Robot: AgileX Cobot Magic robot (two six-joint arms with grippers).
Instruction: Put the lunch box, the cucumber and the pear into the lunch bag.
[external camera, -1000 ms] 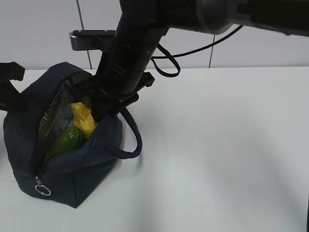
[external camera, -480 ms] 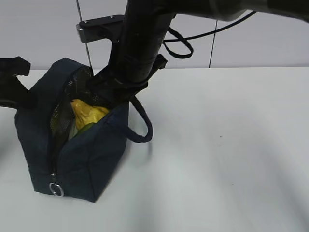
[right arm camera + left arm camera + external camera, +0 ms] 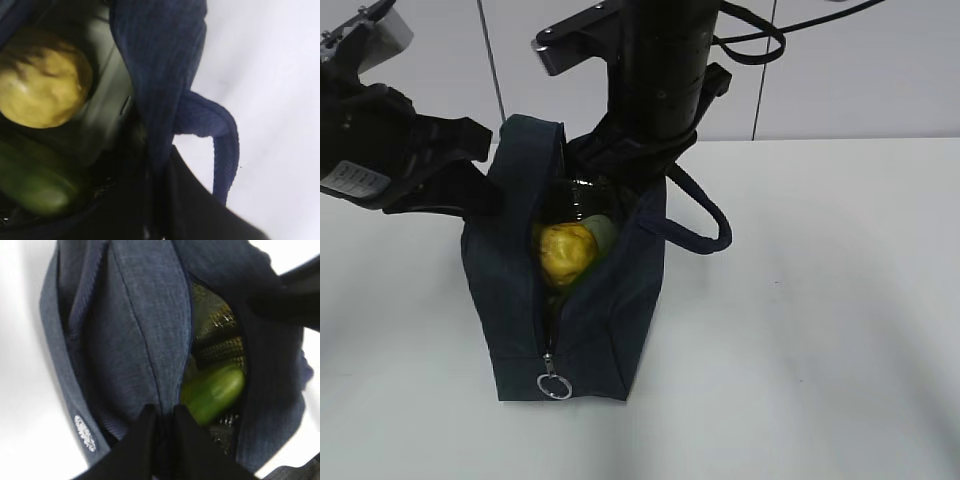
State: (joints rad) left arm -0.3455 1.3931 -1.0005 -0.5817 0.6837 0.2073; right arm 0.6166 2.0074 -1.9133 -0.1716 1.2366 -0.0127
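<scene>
The navy lunch bag (image 3: 590,330) stands upright on the white table, its top zipper open. The yellow pear (image 3: 567,251) shows in the opening, also in the right wrist view (image 3: 42,90). The green cucumber (image 3: 215,392) lies inside beside it, also in the right wrist view (image 3: 35,185). The pale lid of the lunch box (image 3: 107,112) shows under them. My left gripper (image 3: 164,412) is shut on the bag's left rim (image 3: 145,340). My right gripper (image 3: 157,170) is shut on the bag's right rim (image 3: 160,65), next to the loop handle (image 3: 222,145).
The metal ring pull (image 3: 554,386) hangs at the bag's near end. The white table (image 3: 820,330) stretches to the right and front of the bag. A white panelled wall stands behind.
The bag has been pulled upright and shifted to the right. The left gripper has moved right with the left rim. The opening has narrowed and the cucumber is mostly hidden from the exterior view.
</scene>
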